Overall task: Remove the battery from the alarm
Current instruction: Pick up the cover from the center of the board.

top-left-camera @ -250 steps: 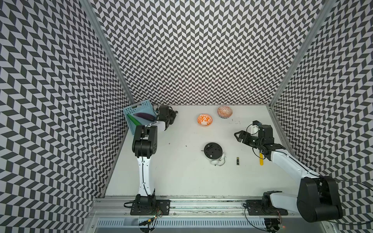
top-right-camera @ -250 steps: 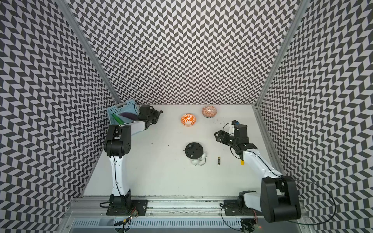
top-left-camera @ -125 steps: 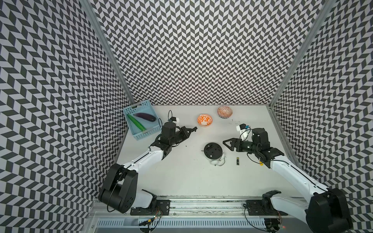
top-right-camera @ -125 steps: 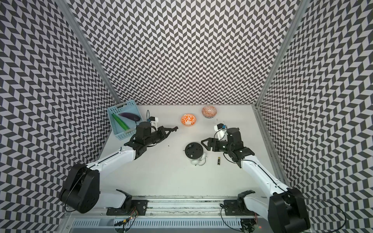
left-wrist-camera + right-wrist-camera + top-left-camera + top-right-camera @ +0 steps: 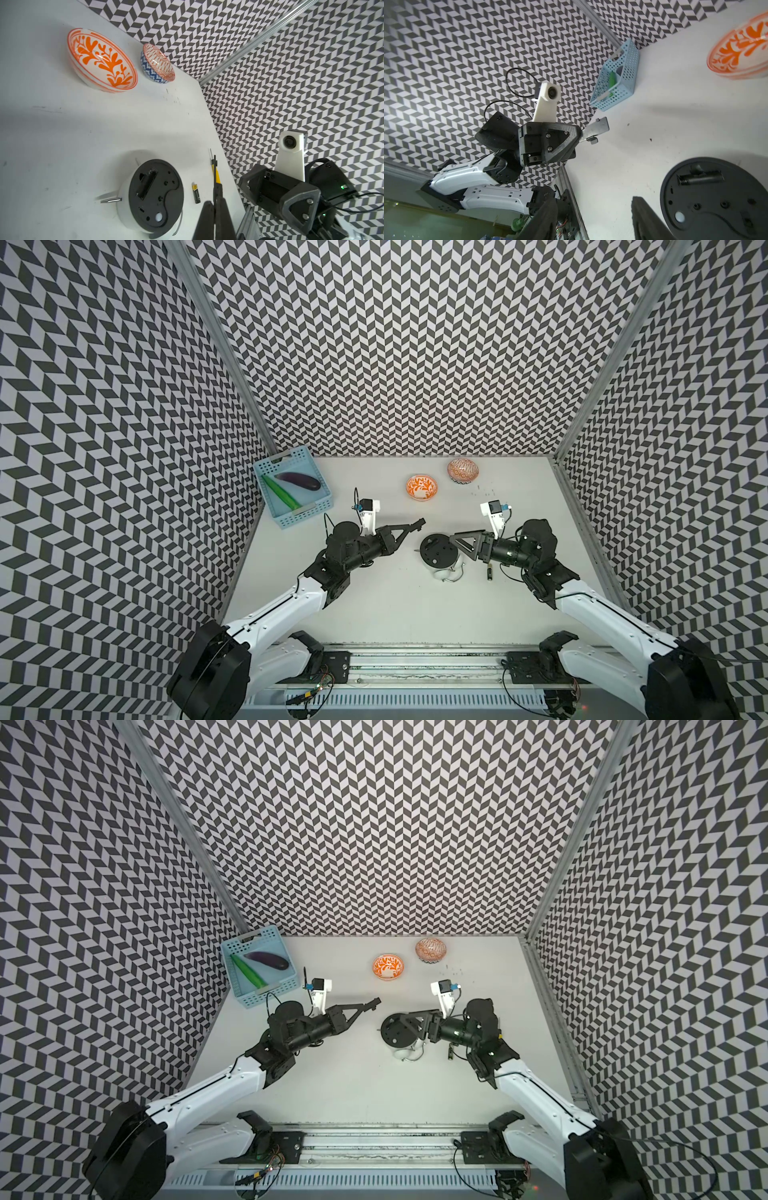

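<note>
Battery point(image 5: 490, 573) lies loose on the worktop point(image 5: 374, 605) in both top views, just beside the face-down alarm point(image 5: 436, 549) and beneath the wrist of the right hand point(image 5: 455, 542), which hovers spread over the alarm's black back. Left wrist view: left hand point(image 5: 215, 162) pressed together, near the alarm. Right wrist view: empty battery bay point(image 5: 699, 178). Light, stiff, smooth, likely to roll; best pinched across mid-barrel.

— Of the alarm point(image 5: 154, 193) we see only the back; its face is turned to the table point(image 5: 62, 135).
— And the right wrist view's edge cuts off the orange bowl point(image 5: 741, 45) for us.
</note>
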